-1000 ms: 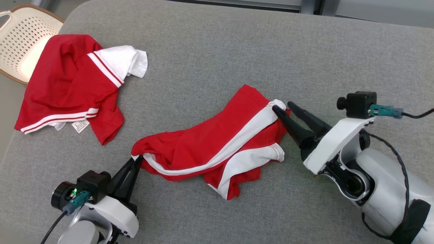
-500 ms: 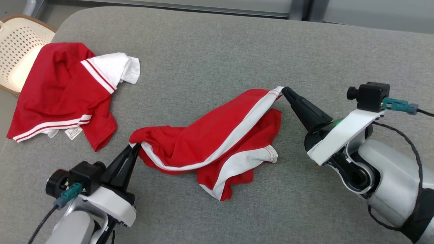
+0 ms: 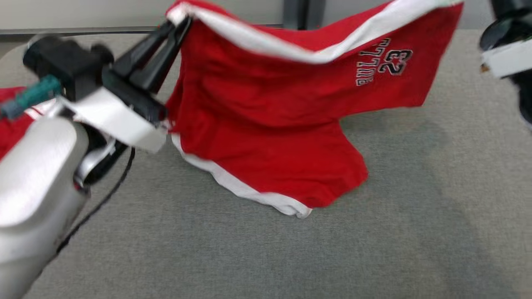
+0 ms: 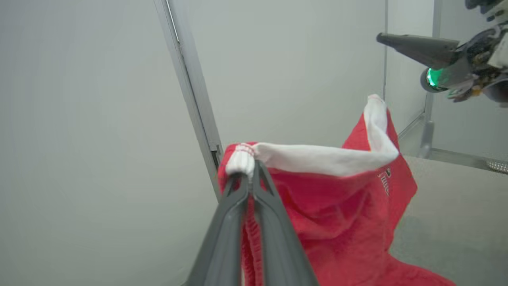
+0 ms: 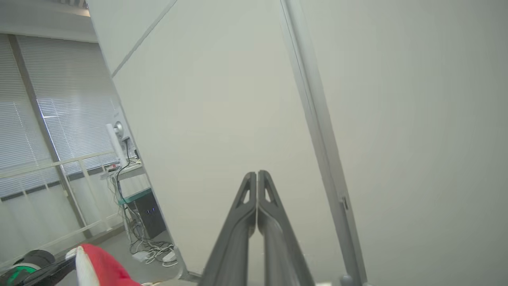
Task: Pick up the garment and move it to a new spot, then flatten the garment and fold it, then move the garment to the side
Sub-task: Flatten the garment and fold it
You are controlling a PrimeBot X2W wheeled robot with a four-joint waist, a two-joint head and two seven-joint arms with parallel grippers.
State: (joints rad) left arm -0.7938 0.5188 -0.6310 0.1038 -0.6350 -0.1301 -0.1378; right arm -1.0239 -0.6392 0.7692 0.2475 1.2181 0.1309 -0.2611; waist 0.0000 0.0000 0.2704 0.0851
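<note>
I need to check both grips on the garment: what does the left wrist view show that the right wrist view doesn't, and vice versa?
Left wrist view: left gripper shut on the white trim of the red shorts; right gripper high up, shut, apart from the cloth. Right wrist view: right jaws pressed together, nothing between them; window blinds behind. Both: the shorts, pale wall, grey post.

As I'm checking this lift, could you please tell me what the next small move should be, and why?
Probably reopen the right tool and bring it to the free white-banded corner of the garment. Its fingers are shut with nothing between them, clear of the cloth, while the left tool alone holds the other corner.
</note>
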